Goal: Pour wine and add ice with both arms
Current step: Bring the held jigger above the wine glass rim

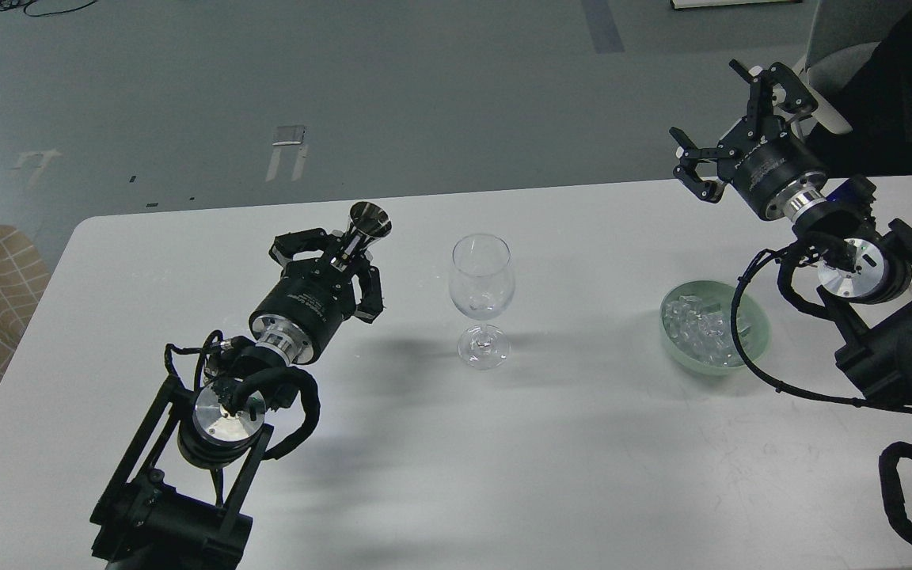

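Your left hand (343, 257) covers the lower part of the metal cup (368, 222). You can see no liquid in the glass (482, 297). A cable hides part of the bowl (757, 336). The table (503, 459) runs past the frame's edges.

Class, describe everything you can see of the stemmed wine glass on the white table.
The wine glass is clear and colourless, with a rounded bowl, short stem and round foot. It stands upright on the white table, near the middle, between the left end effector, which holds a small metal cup, and the green bowl of ice. Nothing else touches it. No liquid can be seen in it.
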{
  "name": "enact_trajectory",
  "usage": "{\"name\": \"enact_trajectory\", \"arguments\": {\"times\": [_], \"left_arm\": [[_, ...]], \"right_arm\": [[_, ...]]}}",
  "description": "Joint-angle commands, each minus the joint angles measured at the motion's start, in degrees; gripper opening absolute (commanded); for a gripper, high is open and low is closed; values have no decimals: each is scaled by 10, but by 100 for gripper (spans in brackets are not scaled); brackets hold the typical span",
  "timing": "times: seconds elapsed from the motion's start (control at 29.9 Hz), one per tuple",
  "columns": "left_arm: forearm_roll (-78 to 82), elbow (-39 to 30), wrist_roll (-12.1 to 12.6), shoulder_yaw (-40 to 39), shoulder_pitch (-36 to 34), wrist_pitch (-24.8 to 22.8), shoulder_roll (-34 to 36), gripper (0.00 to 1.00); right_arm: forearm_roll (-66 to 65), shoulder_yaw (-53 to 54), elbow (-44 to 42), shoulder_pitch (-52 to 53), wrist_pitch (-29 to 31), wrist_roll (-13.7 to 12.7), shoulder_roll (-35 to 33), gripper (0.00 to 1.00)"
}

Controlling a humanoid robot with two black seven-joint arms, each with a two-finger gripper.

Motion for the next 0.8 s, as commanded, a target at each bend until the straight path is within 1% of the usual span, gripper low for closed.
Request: {"name": "enact_trajectory", "arguments": {"times": [0.0, 0.23, 0.37, 0.5, 0.57, 0.77], "left_arm": [[10, 0, 5, 10, -3, 5, 0, 0], [10, -1, 7, 18, -17, 11, 0, 0], [16, -1, 16, 23, -29, 19, 0, 0], [21, -4, 20, 23, -30, 20, 0, 0], [21, -11, 24, 35, -30, 22, 0, 0], [30, -18, 27, 39, -30, 27, 0, 0]], "right_arm": [[0, 1, 0, 0, 1, 0, 0, 100], [0, 1, 0, -1, 1, 0, 0, 100], [0, 2, 0, -1, 1, 0, 1, 100], [0, 3, -1, -1, 0, 0, 1, 100], [0, 3, 0, 0, 1, 0, 1, 100], [0, 3, -1, 0, 0, 0, 1, 100]]}}
